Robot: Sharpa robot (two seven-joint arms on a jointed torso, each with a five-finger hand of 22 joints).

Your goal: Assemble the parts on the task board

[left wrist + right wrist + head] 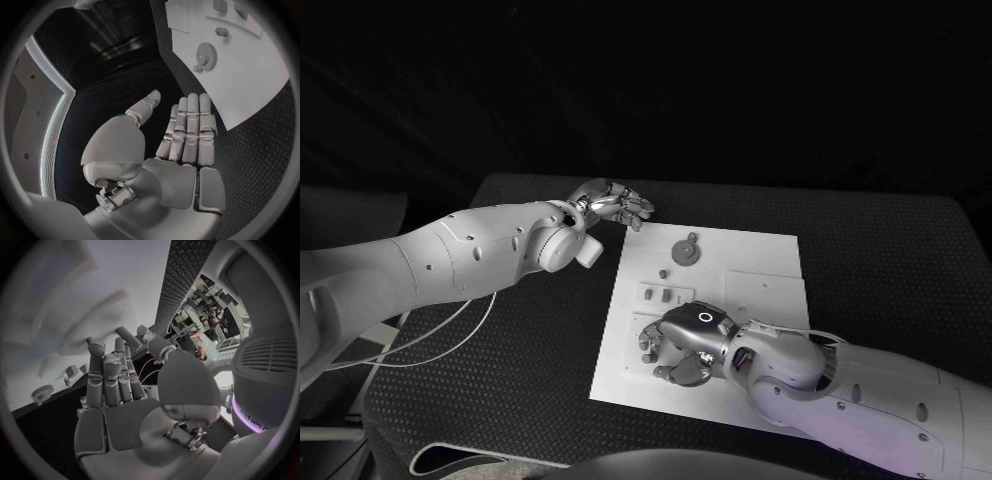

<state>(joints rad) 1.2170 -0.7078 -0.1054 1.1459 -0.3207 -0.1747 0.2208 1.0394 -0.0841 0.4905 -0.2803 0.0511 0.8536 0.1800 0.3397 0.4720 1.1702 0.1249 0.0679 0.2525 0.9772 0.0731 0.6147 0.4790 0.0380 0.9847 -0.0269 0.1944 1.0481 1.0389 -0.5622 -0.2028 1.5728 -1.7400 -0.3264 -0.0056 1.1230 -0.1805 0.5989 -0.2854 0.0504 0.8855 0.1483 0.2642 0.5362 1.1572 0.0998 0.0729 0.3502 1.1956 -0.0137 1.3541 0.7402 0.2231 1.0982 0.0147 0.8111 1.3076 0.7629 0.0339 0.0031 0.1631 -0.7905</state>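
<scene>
Task board [747, 300]: white plate, mid-table. Right hand [687, 345] low on its near-left area, fingers curled; whether they hold anything, cannot tell. Left hand [610, 205] flat, empty, off far-left corner. Gear part [687, 250] near far edge. Risk: curled fingers nudging small pieces

Robot lab: black table [877, 240] (white task board [754, 255]).

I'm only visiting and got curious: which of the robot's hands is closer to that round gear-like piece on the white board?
Left. The left hand hovers just off the board's far corner, close to the gear; the right hand is over the board's near end.
</scene>
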